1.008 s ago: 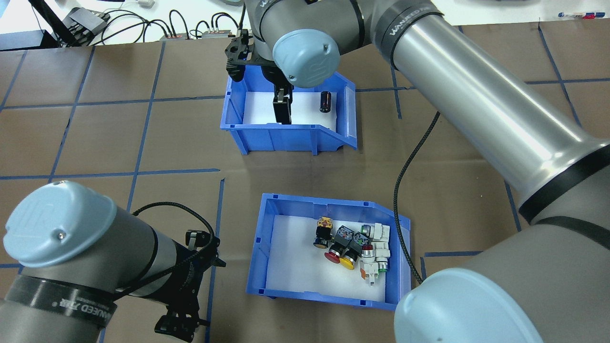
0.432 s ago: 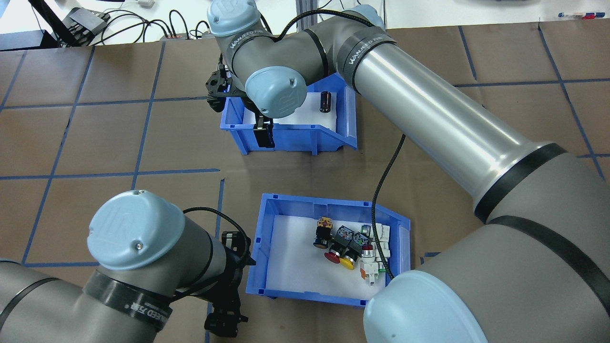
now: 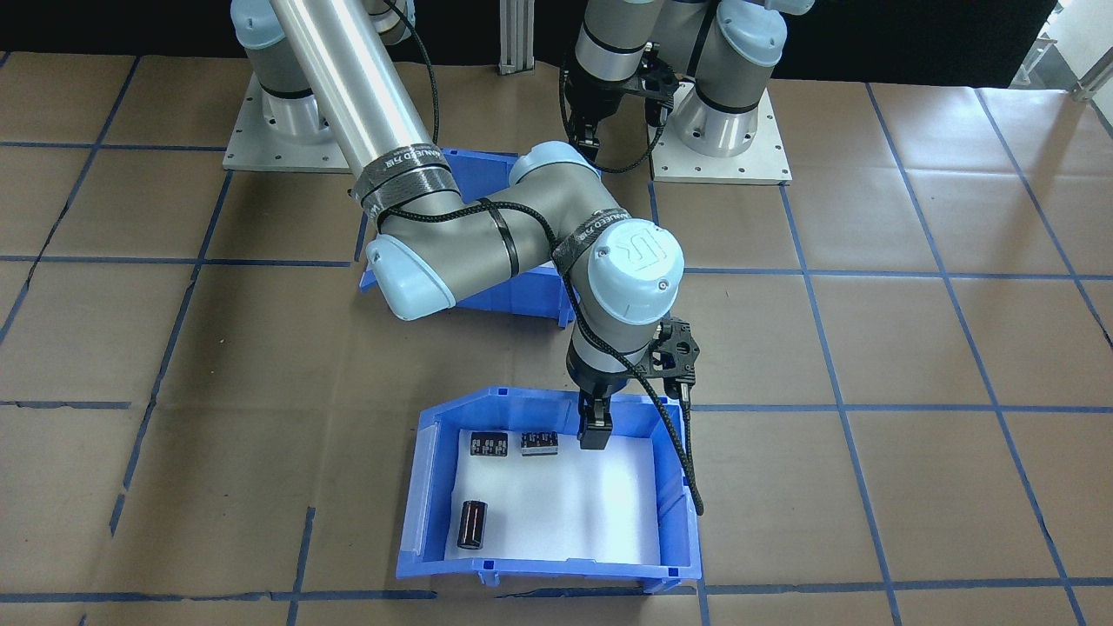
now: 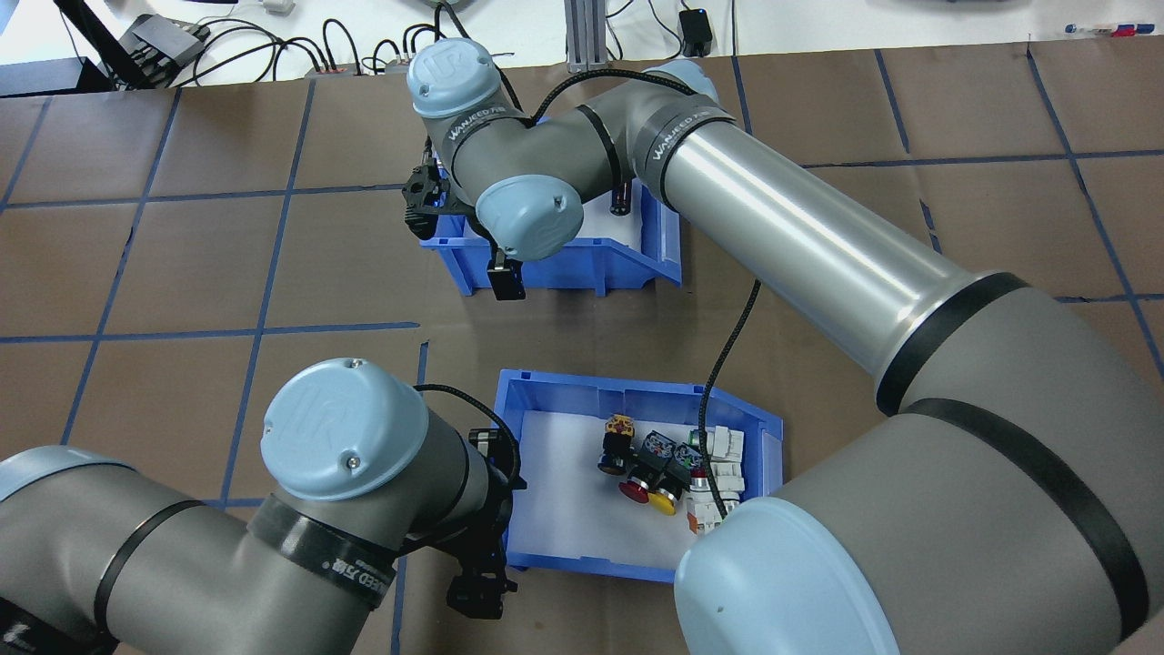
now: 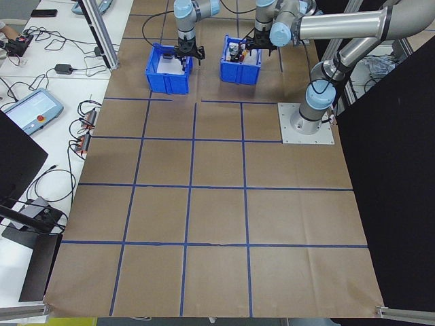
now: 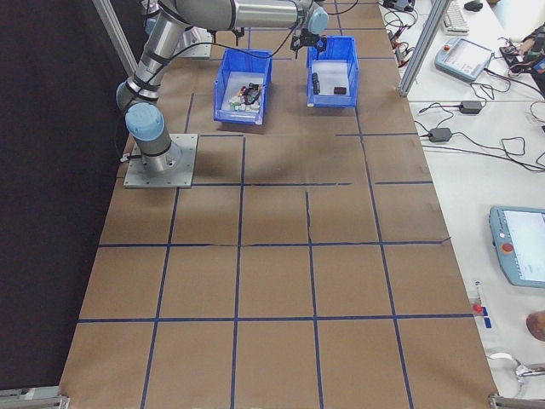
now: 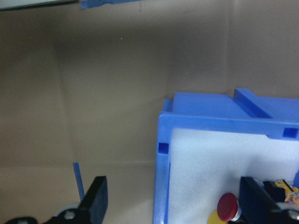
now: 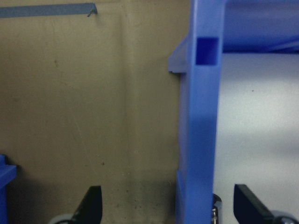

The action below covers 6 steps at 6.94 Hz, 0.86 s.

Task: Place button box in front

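The button box [image 4: 559, 496], a blue bin with a white liner and red, yellow and black push-buttons [image 4: 668, 468], sits on the near side of the table. My left gripper [image 4: 482, 582] is at its left wall. In the left wrist view the left gripper [image 7: 173, 205] stands open, one finger on each side of that wall [image 7: 161, 186]. My right gripper [image 4: 503, 273] is at the other blue bin [image 4: 627, 259]. In the right wrist view the right gripper [image 8: 170, 207] is open astride that bin's wall [image 8: 198, 140]. The right arm hides most of the button box [image 3: 487, 296] in the front-facing view.
The other blue bin [image 3: 674, 513] holds a dark cylinder and two dark rectangular blocks and lies farther from the robot. The right arm's cable [image 4: 727, 355] hangs over the button box. Blue tape lines cross the brown table; cables and devices line its far edge [image 4: 273, 45].
The right gripper came from above the other blue bin and moved down to its near wall. The left arm swung right, bringing its gripper to the button box's left wall.
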{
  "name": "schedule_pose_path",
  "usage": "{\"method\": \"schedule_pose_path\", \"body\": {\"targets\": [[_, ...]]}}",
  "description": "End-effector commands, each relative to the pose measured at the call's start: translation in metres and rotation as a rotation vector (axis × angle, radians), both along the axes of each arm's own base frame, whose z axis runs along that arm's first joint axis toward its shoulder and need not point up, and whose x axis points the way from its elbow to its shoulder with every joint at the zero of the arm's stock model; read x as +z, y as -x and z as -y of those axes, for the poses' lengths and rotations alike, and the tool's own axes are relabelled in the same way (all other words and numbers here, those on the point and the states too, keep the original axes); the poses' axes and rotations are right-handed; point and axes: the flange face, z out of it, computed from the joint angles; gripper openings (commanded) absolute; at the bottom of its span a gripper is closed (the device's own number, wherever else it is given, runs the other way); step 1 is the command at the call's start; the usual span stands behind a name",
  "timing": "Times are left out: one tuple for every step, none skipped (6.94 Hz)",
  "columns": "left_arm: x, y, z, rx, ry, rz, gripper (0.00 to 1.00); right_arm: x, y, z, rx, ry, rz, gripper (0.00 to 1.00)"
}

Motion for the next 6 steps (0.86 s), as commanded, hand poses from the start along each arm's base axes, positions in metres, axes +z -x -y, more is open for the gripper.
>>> {"method": "schedule_pose_path", "body": {"targets": [[-0.019,0.023,0.000,-0.022,-0.002,0.003,0.99,0.005,0.001,0.002,0.003,0.047,0.022,1.00],[-0.023,0.026,0.001,-0.039,-0.005,0.006,0.99,0.007,0.001,0.002,0.002,0.054,0.016,0.88],[-0.027,0.028,-0.002,-0.068,-0.013,0.010,0.99,0.009,0.005,0.004,0.002,0.072,-0.024,0.53],[-0.032,0.031,-0.006,-0.086,-0.025,0.016,0.99,0.010,0.006,0.004,0.004,0.073,-0.029,0.27],[-0.039,0.036,-0.003,-0.085,-0.038,0.026,0.99,0.015,0.006,0.006,0.005,0.081,-0.025,0.15],[-0.046,0.042,-0.006,-0.102,-0.048,0.032,0.99,0.023,0.005,0.008,0.004,0.096,-0.017,0.07]]}}
